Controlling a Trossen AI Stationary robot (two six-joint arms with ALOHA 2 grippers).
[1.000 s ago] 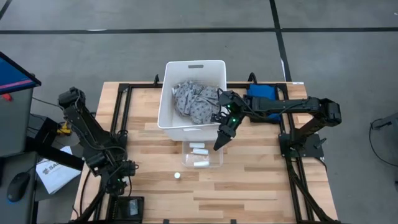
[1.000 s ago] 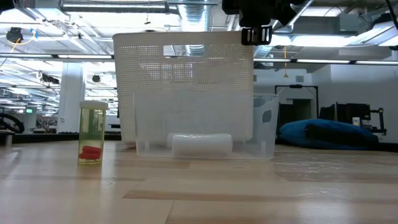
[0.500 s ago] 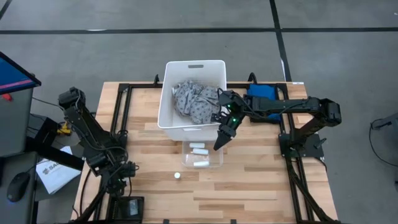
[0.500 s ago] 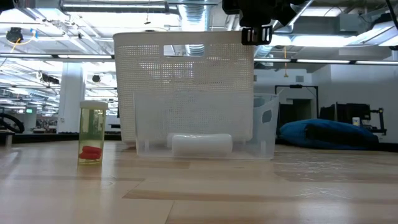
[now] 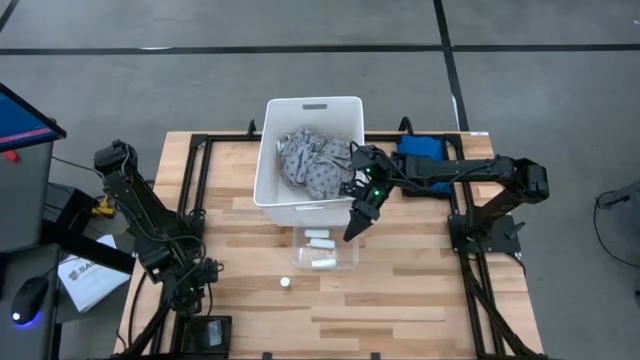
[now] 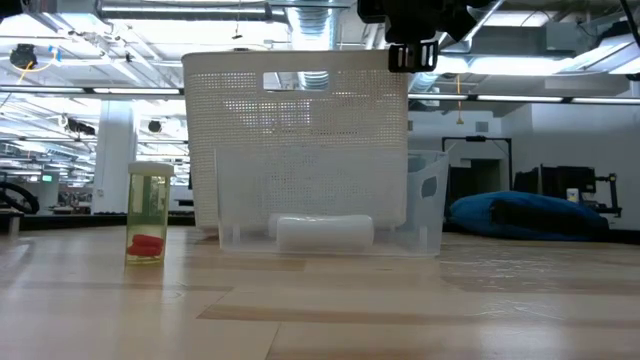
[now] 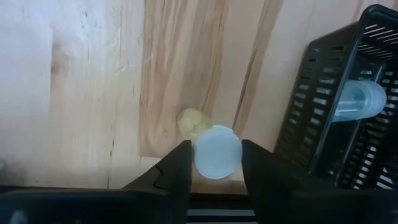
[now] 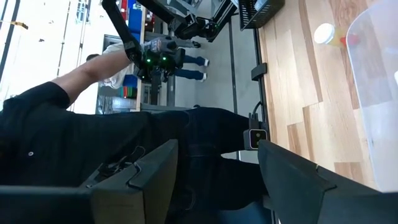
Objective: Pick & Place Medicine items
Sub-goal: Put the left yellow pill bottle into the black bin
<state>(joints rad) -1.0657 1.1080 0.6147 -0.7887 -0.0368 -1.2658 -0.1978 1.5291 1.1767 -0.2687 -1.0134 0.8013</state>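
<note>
Overhead, the right hand (image 5: 353,229) hangs above the near right edge of a small clear tray (image 5: 325,250) that sits on the table (image 5: 420,290) directly in front of the white bin (image 5: 310,150); its fingers (image 8: 152,168) stand apart with nothing between them. Three medicine items (image 5: 320,237) lie side by side inside the tray, all short white cylinders, two nearer the bin and one (image 5: 322,263) nearer the front. From table height the front one (image 6: 324,231) lies flat behind the tray's clear wall. A small bottle (image 5: 285,282) stands upright on bare wood left of the tray, apart from it; its clear body holds something red (image 6: 148,243) under a white cap. A grey patterned cloth (image 5: 315,162) is heaped in the bin, and a blue pouch (image 5: 418,150) lies beside the bin on its right. The left hand (image 5: 192,296) waits low at the table's front left corner, and its fingers (image 7: 174,171) hold a small round white cap (image 7: 217,152) between them.
</note>
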